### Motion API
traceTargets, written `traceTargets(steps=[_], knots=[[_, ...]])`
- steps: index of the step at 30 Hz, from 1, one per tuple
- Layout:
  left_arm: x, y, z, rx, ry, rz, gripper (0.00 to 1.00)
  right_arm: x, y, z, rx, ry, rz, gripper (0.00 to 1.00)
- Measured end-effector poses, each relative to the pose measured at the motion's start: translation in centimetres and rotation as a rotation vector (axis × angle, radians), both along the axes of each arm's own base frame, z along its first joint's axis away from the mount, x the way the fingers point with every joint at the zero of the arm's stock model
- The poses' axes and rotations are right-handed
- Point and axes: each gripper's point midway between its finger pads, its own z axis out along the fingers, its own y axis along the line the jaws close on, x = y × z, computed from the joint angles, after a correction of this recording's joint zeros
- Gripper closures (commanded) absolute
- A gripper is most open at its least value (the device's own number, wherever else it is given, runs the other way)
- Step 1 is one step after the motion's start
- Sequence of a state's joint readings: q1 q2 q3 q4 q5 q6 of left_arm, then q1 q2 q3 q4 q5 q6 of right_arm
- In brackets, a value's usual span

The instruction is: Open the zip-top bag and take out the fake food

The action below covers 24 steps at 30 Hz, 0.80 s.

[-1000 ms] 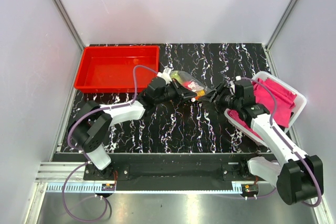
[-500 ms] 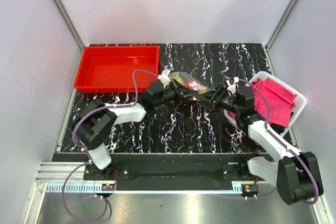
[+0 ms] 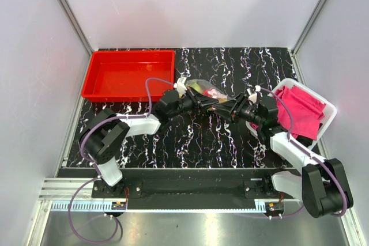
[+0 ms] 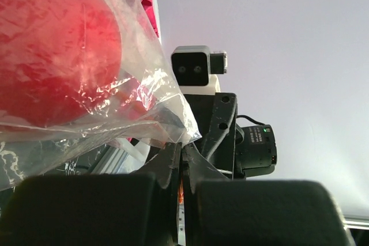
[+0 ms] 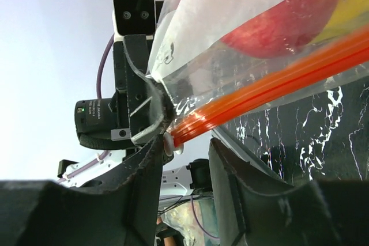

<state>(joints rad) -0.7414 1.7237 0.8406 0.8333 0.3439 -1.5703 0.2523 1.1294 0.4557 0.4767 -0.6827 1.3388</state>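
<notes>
The zip-top bag [image 3: 206, 90] is held above the middle of the table, with fake food inside. In the left wrist view, my left gripper [image 4: 180, 168] is shut on the bag's edge, a sliver of orange strip showing between the jaws. A red round fruit [image 4: 52, 56] bulges in the plastic above. In the right wrist view, my right gripper [image 5: 185, 168] is open, with the orange-red zip strip [image 5: 271, 79] and its white slider [image 5: 169, 142] between the fingertips. A red fruit [image 5: 277, 24] and a yellow piece [image 5: 353, 4] show through the bag. In the top view the grippers, left [image 3: 218, 103] and right [image 3: 230, 108], nearly meet.
A red bin [image 3: 128, 75] stands at the back left. A white bin of pink cloth [image 3: 301, 106] stands at the right, just behind my right arm. The table is black marble-patterned, with grey walls around it.
My right gripper has stayed at the bag's zip end, close to the left gripper. The left gripper and bag have hardly moved.
</notes>
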Motion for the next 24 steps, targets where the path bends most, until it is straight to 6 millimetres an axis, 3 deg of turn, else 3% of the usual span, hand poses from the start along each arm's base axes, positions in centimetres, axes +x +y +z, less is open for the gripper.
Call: traceTargets(steps=[7, 15, 16, 18, 24], knots=[[-0.31, -0.11, 0.11, -0.012, 0.004, -0.005, 1.0, 0.19, 0.07, 0.36, 0.022, -0.01, -0.003, 0.6], [-0.51, -0.07, 0.42, -0.034, 0.001, -0.004, 1.0, 0.25, 0.11, 0.81, 0.043, -0.017, -0.005, 0.83], [-0.55, -0.04, 0.37, -0.035, 0.001, -0.004, 1.0, 0.24, 0.11, 0.76, 0.044, -0.015, -0.005, 0.93], [-0.66, 0.03, 0.18, -0.035, 0.005, -0.004, 1.0, 0.15, 0.11, 0.6, 0.044, -0.012, -0.004, 1.0], [-0.92, 0.31, 0.07, -0.05, 0.004, -0.003, 1.0, -0.08, 0.2, 0.36, 0.045, 0.0, 0.003, 1.0]])
